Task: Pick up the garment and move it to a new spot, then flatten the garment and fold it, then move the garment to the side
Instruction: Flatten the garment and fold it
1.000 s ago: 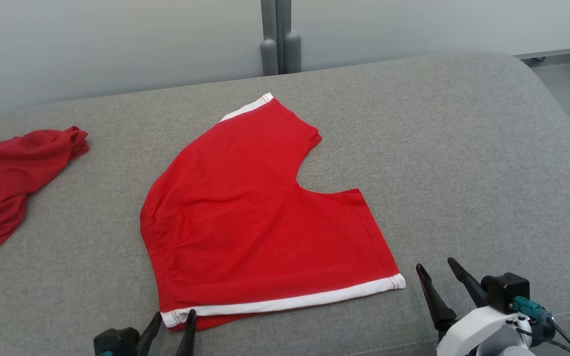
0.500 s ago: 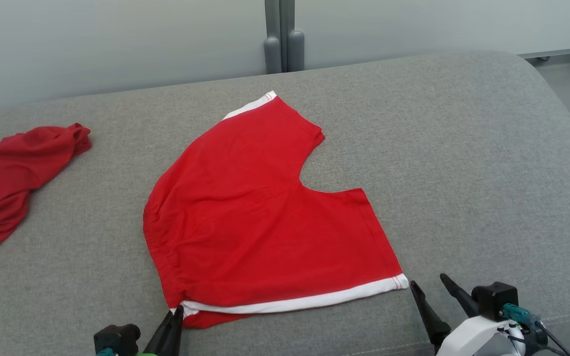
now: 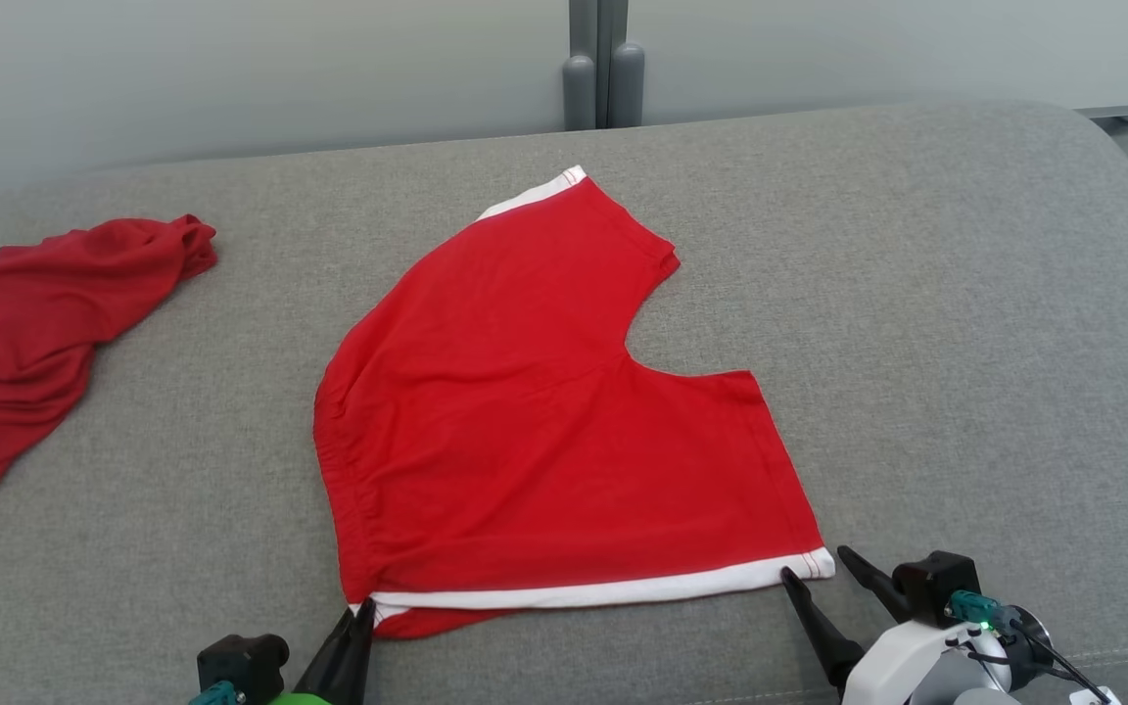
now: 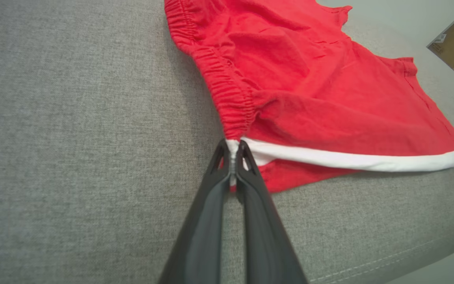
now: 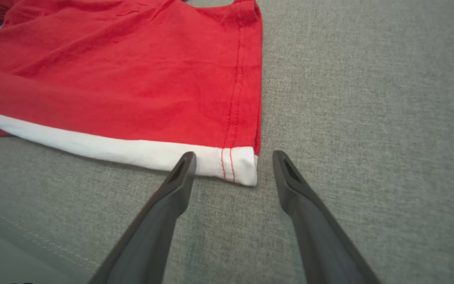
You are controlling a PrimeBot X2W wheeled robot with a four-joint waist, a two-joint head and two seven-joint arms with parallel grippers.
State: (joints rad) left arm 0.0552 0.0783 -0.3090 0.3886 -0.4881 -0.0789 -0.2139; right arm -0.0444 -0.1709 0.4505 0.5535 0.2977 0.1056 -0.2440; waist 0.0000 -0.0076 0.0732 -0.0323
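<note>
Pinching white-banded corner of red shorts [image 3: 544,411]: left hand [image 4: 233,152]; right hand [image 5: 233,157] spread wide, grey woven cushion [image 3: 936,294] beneath.

Right gripper [image 5: 233,155] spread wide, astride garment [image 5: 132,79] white hem corner.

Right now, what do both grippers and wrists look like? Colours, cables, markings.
Left gripper: two long, dark grey, tapering fingers with slotted tips; black housing and teal plug at the base. Right gripper: same fingers, black block, teal connector with a green light, white rounded wrist shell, thin black cables. No markings that I can make out.
</note>
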